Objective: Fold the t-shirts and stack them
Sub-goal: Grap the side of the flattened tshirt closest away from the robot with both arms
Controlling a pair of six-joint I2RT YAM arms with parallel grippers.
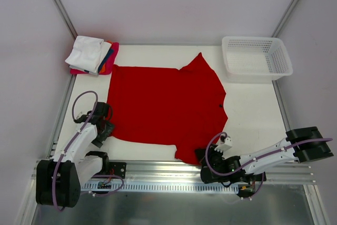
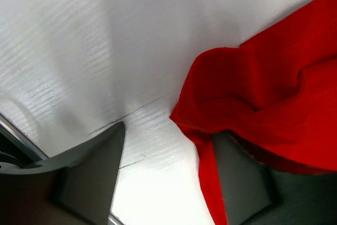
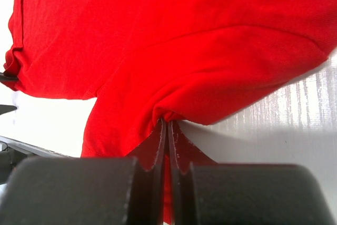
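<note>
The red t-shirt [image 1: 163,104] lies spread on the white table [image 1: 247,109], with a sleeve pointing to the far side. My left gripper [image 1: 107,123] stands open at the shirt's near-left corner. In the left wrist view that bunched corner [image 2: 263,98] drapes over the right finger [image 2: 242,177], and bare table shows between the fingers of the left gripper [image 2: 174,151]. My right gripper [image 1: 203,156] is at the shirt's near-right corner. The right wrist view shows the right gripper [image 3: 167,124] shut on a pinch of the red cloth [image 3: 174,40]. Folded t-shirts [image 1: 92,55], white on top, are stacked at the far left.
A white mesh basket [image 1: 256,57] stands at the far right corner. Metal rails [image 1: 158,169] run along the near edge and both sides of the table. Walls close in the far side.
</note>
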